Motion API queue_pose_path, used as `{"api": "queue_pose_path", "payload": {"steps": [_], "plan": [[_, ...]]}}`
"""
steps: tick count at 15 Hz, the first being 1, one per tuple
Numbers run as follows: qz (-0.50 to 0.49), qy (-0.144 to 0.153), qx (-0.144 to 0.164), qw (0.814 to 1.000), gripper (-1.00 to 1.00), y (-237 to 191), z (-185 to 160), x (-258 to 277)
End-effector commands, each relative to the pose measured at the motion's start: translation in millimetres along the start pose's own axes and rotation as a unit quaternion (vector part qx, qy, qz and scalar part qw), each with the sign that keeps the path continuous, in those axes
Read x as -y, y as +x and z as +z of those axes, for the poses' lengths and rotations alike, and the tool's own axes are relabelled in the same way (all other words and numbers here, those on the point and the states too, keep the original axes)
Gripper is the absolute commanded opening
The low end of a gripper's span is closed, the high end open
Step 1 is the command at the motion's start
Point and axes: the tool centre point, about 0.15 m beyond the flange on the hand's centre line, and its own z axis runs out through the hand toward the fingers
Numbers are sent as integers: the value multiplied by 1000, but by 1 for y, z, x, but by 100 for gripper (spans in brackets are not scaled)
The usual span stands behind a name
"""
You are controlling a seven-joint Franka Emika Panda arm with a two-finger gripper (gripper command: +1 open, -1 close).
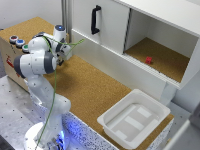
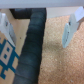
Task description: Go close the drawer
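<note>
Drawer (image 2: 14, 50): light-wood front with dark handle (image 2: 31, 47), part of the cork-topped wooden box (image 1: 11, 55) bearing coloured buttons (image 1: 19, 43) at the exterior view's left edge; how far it stands out cannot be told. Gripper (image 2: 39, 27): fingers (image 2: 74, 27) spread wide, holding nothing, poised just over the handle. Arm: folded low over the cork counter (image 1: 90, 85), wrist turned toward the box. Advised handling: press squarely against the front, pushing straight along the slide, steadily, until flush.
</note>
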Motion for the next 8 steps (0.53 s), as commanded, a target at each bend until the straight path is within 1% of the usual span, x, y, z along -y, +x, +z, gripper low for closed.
{"api": "queue_pose_path", "payload": {"steps": [1, 5, 7, 8], "plan": [[-9, -52, -44, 998, 100, -13, -41, 18], [-29, -126, -57, 990, 100, -12, -76, 27], [-32, -148, -67, 986, 100, -10, -94, 26], [-35, -154, -65, 985, 100, -9, -99, 25]]}}
